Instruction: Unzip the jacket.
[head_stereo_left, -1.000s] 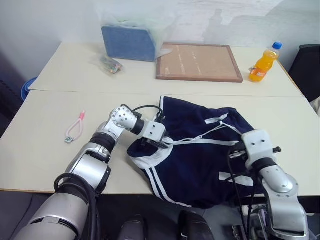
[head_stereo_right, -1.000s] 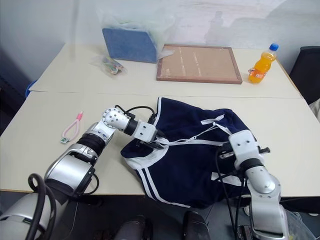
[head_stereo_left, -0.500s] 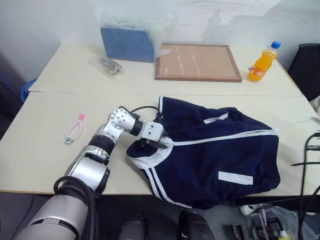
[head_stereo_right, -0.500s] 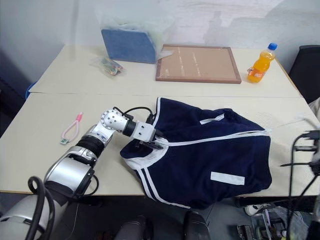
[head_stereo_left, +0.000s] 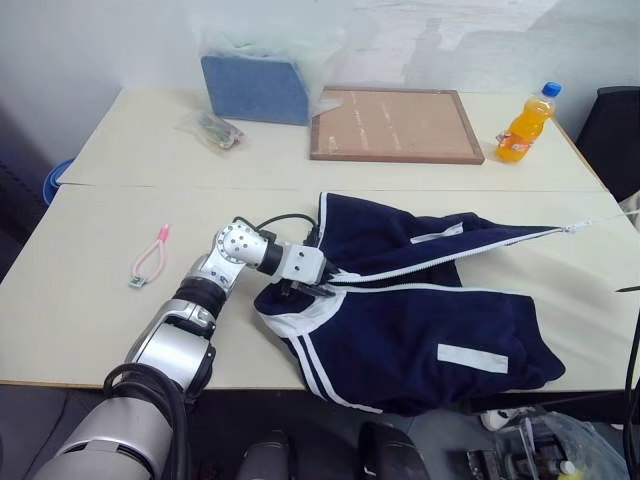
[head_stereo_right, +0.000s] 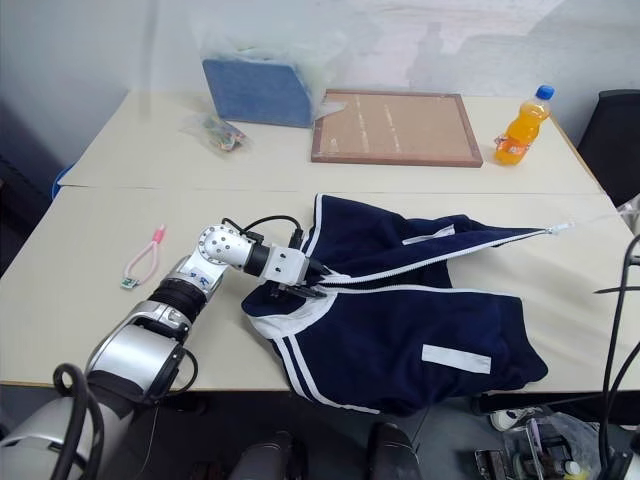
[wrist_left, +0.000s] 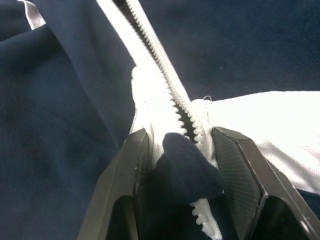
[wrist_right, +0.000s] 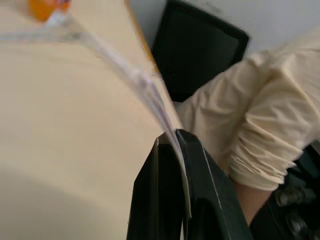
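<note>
The navy jacket (head_stereo_left: 420, 320) with white stripes lies spread on the near table. Its white zipper (head_stereo_left: 440, 255) stands parted in a long V that runs from my left gripper out to the right. My left gripper (head_stereo_left: 312, 289) is shut on the jacket's fabric at the zipper's collar end, with the teeth between its black fingers (wrist_left: 125, 170). From the zipper's far tip a thin white pull strip (head_stereo_left: 598, 220) stretches taut past the table's right side. My right gripper (wrist_right: 174, 142) is shut on that strip beside the table's edge.
At the back stand a blue folded cloth in a clear bag (head_stereo_left: 255, 85), a cork board (head_stereo_left: 397, 125), an orange bottle (head_stereo_left: 528, 125) and a small packet (head_stereo_left: 220, 128). A pink clip (head_stereo_left: 148, 258) lies left. A black chair (wrist_right: 200, 55) and a person's cream sleeve (wrist_right: 250, 125) are right.
My right arm has swung out to the right, past the edge of the head views, drawing the zipper open and spreading the jacket's right half. The left gripper has kept its hold.
</note>
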